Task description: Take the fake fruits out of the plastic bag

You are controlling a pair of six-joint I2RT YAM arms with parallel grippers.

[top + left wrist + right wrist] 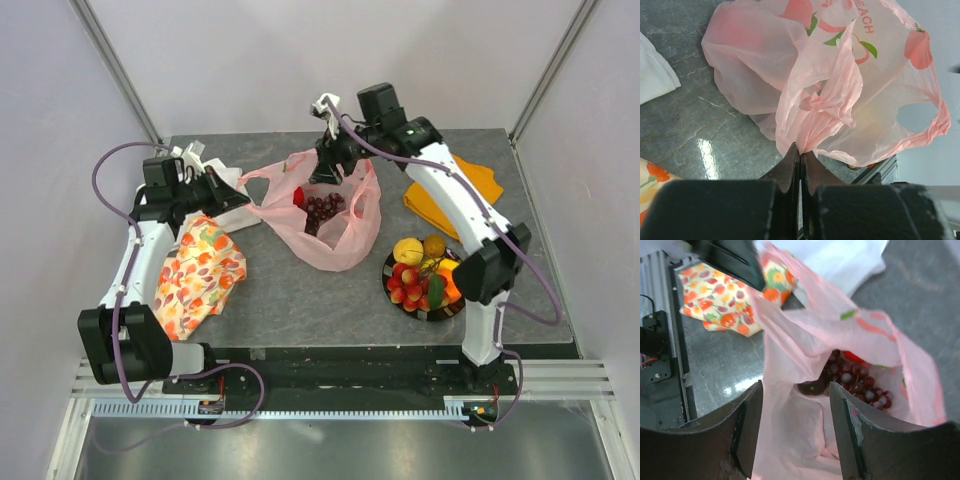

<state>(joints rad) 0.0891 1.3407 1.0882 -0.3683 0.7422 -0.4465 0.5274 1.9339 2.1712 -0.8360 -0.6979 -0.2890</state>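
The left claw [800, 159] pinches the pink plastic bag [840, 95] tight. The right claw [796, 430] is spread wide, with the dark grape bunch [860, 382] just past its tips.

Table [320, 300]: bag [325, 240] at centre, mouth facing up. Grapes [322, 210] inside the bag. Plate [437, 315] right of and before the bag, with fruits [412, 272] piled on it. Folded cloth [484, 182] behind the plate, at the right rear. Patterned cloth [200, 275] left of the bag, near the front. Small cloth [228, 182] behind the patterned cloth, beside the bag's left edge.
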